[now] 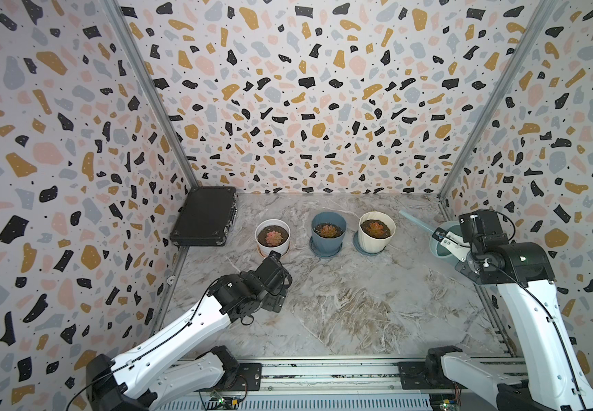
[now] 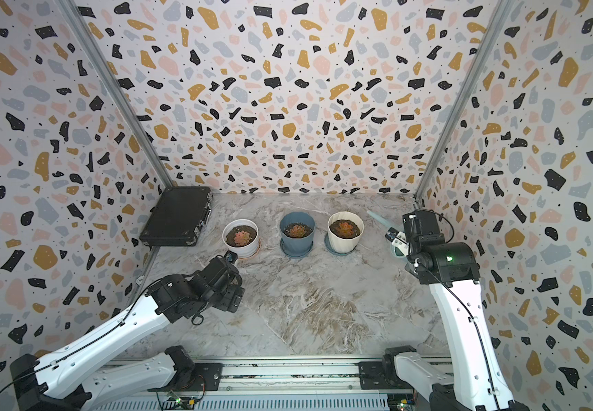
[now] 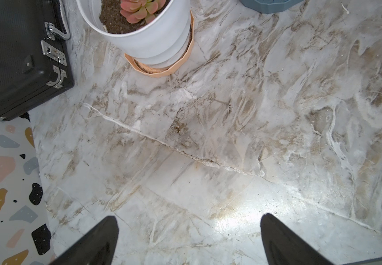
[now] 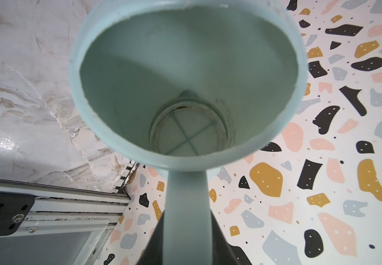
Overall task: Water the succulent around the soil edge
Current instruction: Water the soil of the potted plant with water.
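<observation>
Three potted succulents stand in a row at the back: a white pot (image 1: 272,236) on a peach saucer, a blue-grey pot (image 1: 328,231) and a cream ribbed pot (image 1: 377,231). My right gripper (image 4: 186,229) is shut on the handle of a pale teal watering can (image 4: 185,80), held up at the right wall (image 1: 443,245). Its spout (image 1: 409,217) points toward the cream pot and stops short of it. My left gripper (image 3: 189,218) hangs open over bare table in front of the white pot (image 3: 153,43), holding nothing.
A black case (image 1: 204,217) lies in the back left corner, close to the white pot. Patterned walls close in the marble table (image 1: 341,302) on three sides. A metal rail (image 1: 323,373) runs along the front edge.
</observation>
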Tool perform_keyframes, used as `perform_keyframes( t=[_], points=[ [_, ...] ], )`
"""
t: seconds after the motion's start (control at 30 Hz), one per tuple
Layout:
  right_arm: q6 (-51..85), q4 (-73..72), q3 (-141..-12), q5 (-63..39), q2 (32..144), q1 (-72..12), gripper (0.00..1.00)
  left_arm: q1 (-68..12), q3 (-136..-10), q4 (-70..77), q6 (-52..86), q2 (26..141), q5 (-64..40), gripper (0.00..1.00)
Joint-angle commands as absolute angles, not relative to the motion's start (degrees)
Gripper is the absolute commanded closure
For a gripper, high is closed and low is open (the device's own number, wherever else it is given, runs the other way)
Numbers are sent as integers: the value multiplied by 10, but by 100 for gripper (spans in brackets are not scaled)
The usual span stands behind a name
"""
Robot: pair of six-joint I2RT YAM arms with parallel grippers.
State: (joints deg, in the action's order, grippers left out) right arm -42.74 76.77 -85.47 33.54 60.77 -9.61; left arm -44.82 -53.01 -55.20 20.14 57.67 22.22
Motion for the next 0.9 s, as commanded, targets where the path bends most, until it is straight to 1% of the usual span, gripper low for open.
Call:
perform_keyframes(
  t=[0.0,0.4,0.87],
  points=[
    [-427,759,-858,353,585,-107,100,-452,-538,-543,193,581,235,1],
    [-402,793,-815,350,557,-129,100,-450,-541,-544,193,585,239,1],
    [-406,781,-801,357,567,-131,100,-451,-544,-546,190,589,240,0]
  ],
)
